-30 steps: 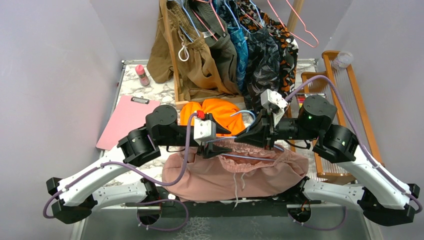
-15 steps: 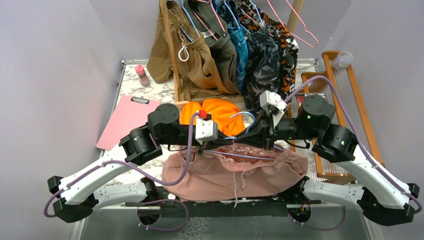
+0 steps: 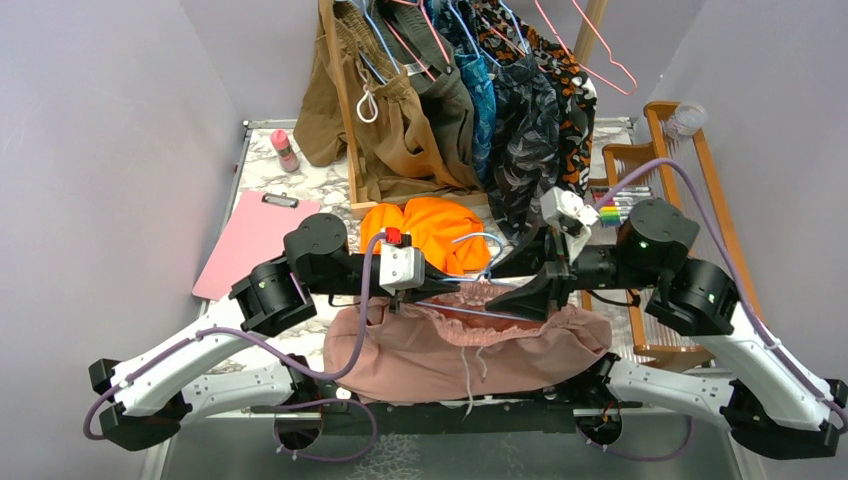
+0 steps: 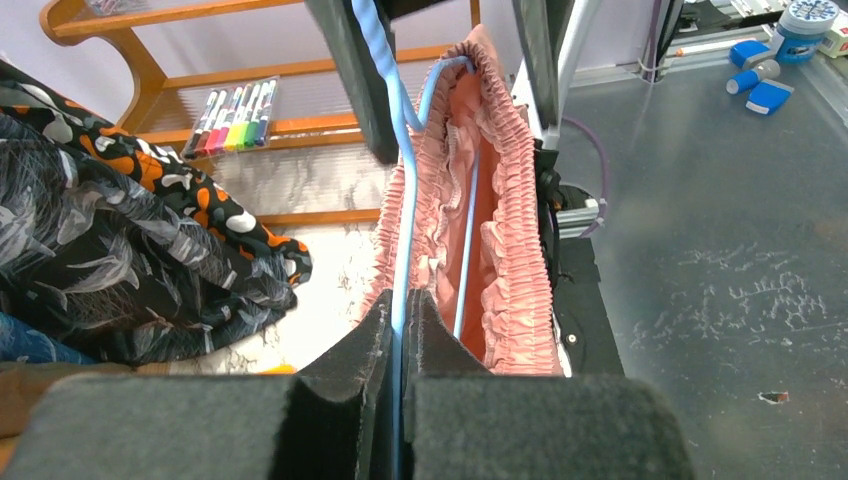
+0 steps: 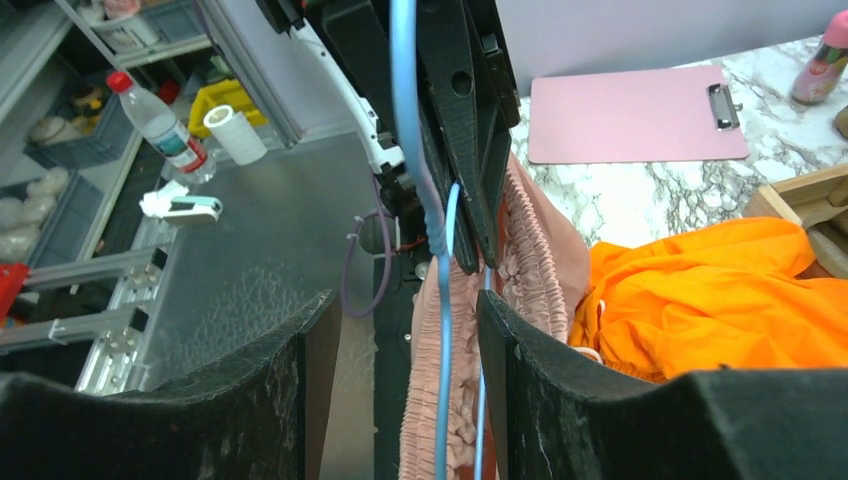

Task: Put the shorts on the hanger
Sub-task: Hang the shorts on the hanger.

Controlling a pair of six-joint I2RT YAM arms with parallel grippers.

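Observation:
The dusty pink shorts (image 3: 470, 350) hang at the table's near edge, with the light blue hanger (image 3: 478, 312) running inside their gathered waistband (image 4: 510, 230). My left gripper (image 3: 440, 288) is shut on the hanger's wire (image 4: 400, 200), which is pinched between its fingertips in the left wrist view (image 4: 402, 300). My right gripper (image 3: 497, 280) faces it from the right and stands open. In the right wrist view (image 5: 405, 310) the blue wire (image 5: 443, 330) passes between the right gripper's fingers without touching either one. The hanger's hook (image 3: 490, 240) points toward the back.
Bright orange shorts (image 3: 430, 225) lie just behind the grippers. A wooden rack of hung clothes (image 3: 450, 100) with pink hangers (image 3: 590, 50) stands at the back. A pink clipboard (image 3: 255, 240) and a small bottle (image 3: 285, 150) are left, a wooden frame (image 3: 690, 180) with markers (image 3: 612, 210) right.
My left gripper closed on the hanger wire. My right gripper then let go of the wire, opened and drew back to the right.

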